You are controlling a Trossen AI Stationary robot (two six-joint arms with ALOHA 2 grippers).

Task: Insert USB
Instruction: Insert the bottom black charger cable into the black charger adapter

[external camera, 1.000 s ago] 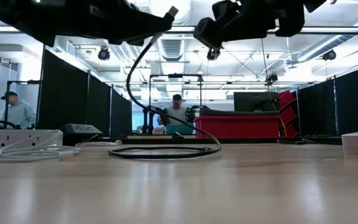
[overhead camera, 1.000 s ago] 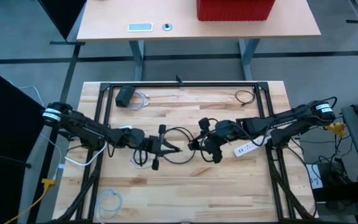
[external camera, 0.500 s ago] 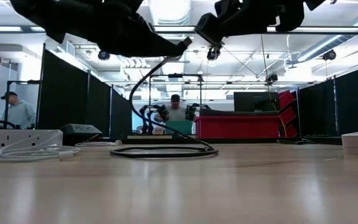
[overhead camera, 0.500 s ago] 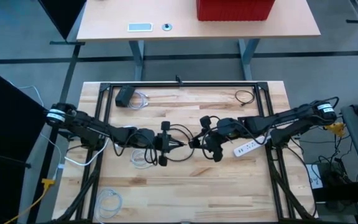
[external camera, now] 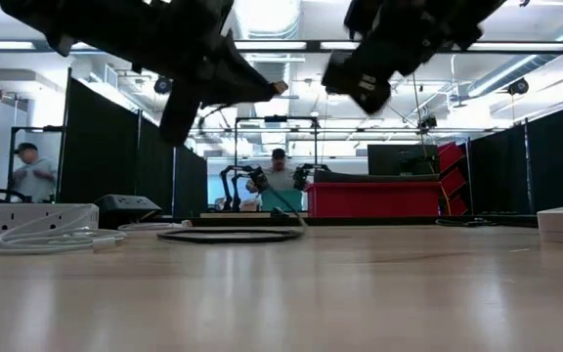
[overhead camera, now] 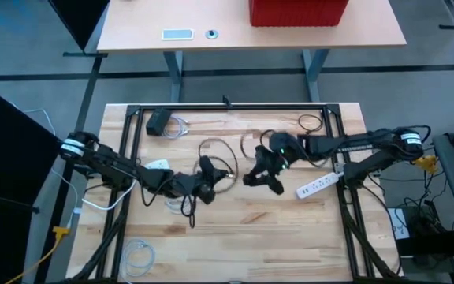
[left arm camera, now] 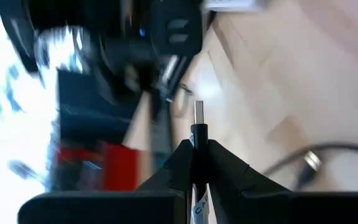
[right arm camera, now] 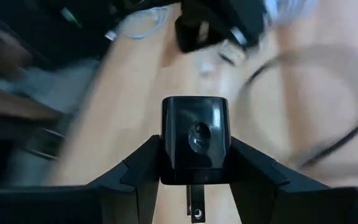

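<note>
left claw (left arm camera: 197,163) pinches USB plug (left arm camera: 198,121), held above mid worktop (overhead camera: 235,229) | right claw (right arm camera: 194,163) grips black adapter (right arm camera: 194,138), just beside | black cable (overhead camera: 215,151) loops between them

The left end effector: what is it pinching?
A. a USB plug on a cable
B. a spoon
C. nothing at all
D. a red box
A: in the left wrist view the left end effector is closed on a USB plug whose metal tip sticks out past the fingertips.
</note>
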